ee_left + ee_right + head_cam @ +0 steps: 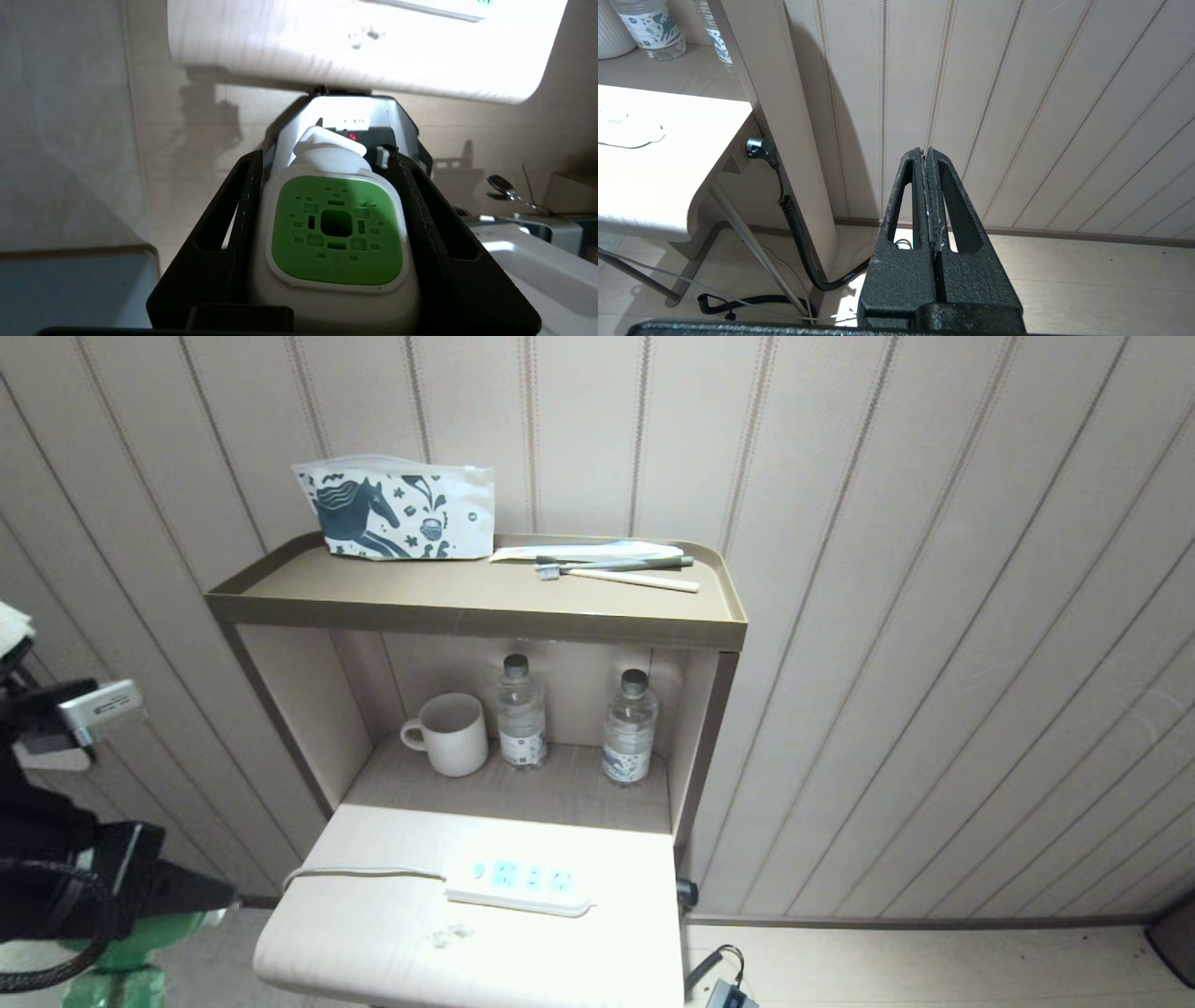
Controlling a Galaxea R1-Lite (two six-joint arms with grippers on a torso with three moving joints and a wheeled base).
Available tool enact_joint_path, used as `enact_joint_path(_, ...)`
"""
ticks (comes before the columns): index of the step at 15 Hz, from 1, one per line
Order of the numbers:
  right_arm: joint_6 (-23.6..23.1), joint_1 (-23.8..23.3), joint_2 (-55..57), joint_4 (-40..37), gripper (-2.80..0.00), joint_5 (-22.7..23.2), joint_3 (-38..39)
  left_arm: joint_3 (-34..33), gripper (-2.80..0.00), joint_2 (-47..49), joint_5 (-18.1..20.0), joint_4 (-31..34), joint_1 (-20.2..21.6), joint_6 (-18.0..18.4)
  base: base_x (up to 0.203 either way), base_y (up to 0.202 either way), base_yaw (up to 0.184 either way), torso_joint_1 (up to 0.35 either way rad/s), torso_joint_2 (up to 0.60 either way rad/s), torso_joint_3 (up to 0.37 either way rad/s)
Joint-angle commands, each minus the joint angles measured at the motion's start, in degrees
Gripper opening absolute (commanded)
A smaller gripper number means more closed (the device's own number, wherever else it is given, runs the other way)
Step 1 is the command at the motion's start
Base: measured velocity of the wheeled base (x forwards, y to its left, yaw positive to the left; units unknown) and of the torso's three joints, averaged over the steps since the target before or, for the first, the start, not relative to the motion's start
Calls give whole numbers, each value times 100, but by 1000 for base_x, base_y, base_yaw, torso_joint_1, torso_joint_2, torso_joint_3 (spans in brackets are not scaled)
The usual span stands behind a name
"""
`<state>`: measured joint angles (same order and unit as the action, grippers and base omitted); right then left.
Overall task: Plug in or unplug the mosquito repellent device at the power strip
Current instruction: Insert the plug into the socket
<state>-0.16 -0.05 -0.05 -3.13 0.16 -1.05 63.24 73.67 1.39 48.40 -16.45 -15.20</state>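
left tool (334,224) clamped on repellent device (335,231), low at near left | power strip (519,885) to its right on desk (373,933), long axis left-right | right tool (927,196) closed, parked

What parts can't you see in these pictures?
- Head view: the mosquito repellent device is cut off by the corner, behind the left gripper.
- Left wrist view: its plug pins are hidden behind its cap.
- Head view: glare washes out the power strip sockets.

White mosquito repellent device (334,233) with green perforated face; power strip (519,885) white, seemingly pale-blue sockets.
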Motion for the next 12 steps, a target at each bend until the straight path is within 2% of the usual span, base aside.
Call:
enact_joint_path(1,-2,4,5,-3,-280,2,-1,107,-280,734,3,-304,61,219,0,0,0,0,0,0)
enact_joint_path(3,-2,5,5,-3,-280,2,-1,485,-280,1118,53,-365,80,208,0,0,0,0,0,0)
enact_joint_path(4,-2,-3,5,-3,-280,2,-1,801,-280,1262,69,-241,52,63,0,0,0,0,0,0)
enact_joint_path(6,-2,5,5,-3,-280,2,-1,1423,-280,1565,7,897,-220,-393,0,0,0,0,0,0)
enact_joint_path(7,-2,5,5,-3,-280,2,-1,1781,-280,1673,-51,1614,-334,-546,0,0,0,0,0,0)
enact_joint_path(8,-2,-1,5,-3,-280,2,-1,2103,-280,1751,-91,2063,-471,-664,0,0,0,0,0,0)
enact_joint_path(10,-2,5,5,-3,-280,2,-1,2759,-280,1882,-126,2522,-789,-863,0,0,0,0,0,0)
enact_joint_path(12,-2,5,5,-3,-280,2,-1,2951,-280,2148,-135,2958,-1380,-1003,0,0,0,0,0,0)
